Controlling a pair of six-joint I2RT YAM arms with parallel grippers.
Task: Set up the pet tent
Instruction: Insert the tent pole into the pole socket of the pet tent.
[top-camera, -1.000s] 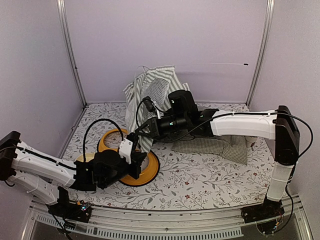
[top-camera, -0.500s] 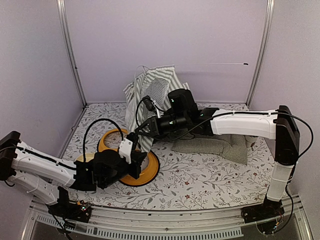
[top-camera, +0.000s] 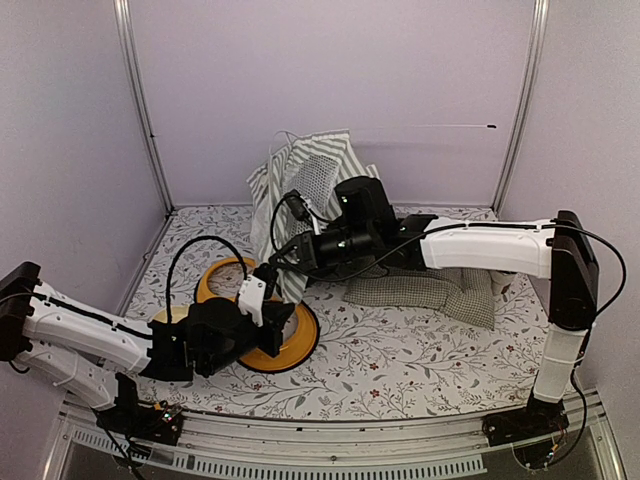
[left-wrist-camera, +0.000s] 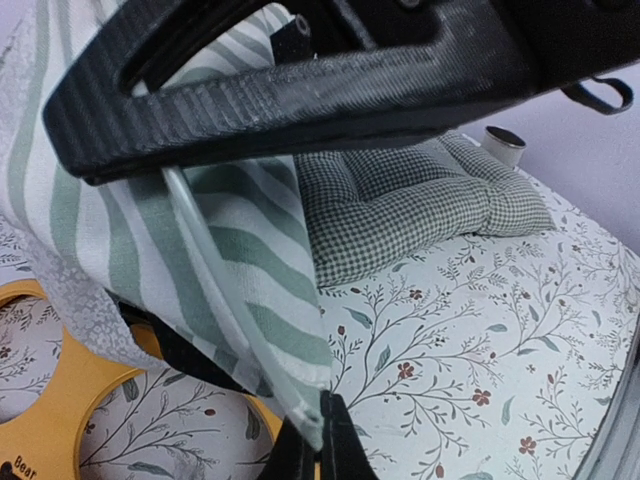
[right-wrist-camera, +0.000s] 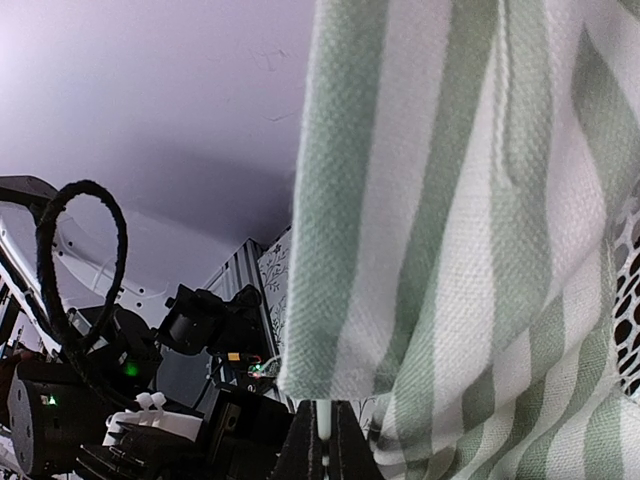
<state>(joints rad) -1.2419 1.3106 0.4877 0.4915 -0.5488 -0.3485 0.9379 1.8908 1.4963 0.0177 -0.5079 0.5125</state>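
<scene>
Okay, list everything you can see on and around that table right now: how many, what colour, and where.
pet tent: one, green-and-white striped with a grey mesh window, back centre, partly raised against the wall
thin rod: one, white with a dark tip, along the back wall to the right of the pet tent
cushion: one, green-checked, lying flat to the right of the pet tent
ring-shaped board: yellow, count unclear, front left, under the left arm
table: one, white floral cover
left gripper: one, black, shut on a lower corner of the pet tent
right gripper: one, black, shut on the pet tent's edge
</scene>
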